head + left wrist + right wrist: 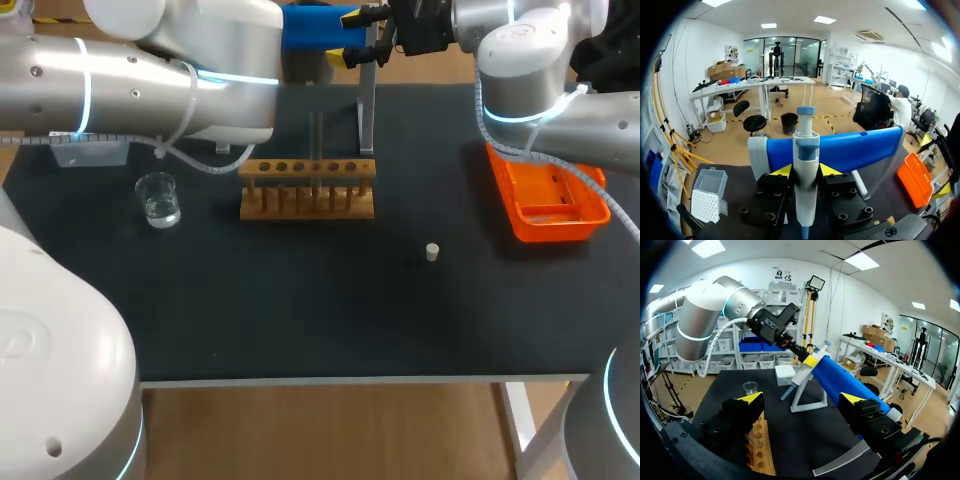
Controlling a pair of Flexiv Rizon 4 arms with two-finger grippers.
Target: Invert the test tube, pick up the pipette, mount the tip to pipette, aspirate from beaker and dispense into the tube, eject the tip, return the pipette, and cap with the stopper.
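At the far edge of the table [300, 310], the left gripper [806, 170] is clamped on the pipette [806, 150], its yellow tips pressing the white barrel from both sides. The pipette is upright against the blue bar [855, 147] of the stand [367, 110]. The right gripper [802, 399] hangs near the same stand with its fingers wide apart and nothing between them; the wooden rack [307, 188] lies below it. A faint clear tube [317, 150] seems to stand in one of the rack's middle holes, though it is hard to make out. The beaker [159, 199], with some clear liquid in it, sits on the table to the left of the rack and apart from it. The small pale stopper [432, 252] lies alone nearer the front, between the rack and the orange tray [560, 215]. The tip box [707, 200] sits at the table's left side.
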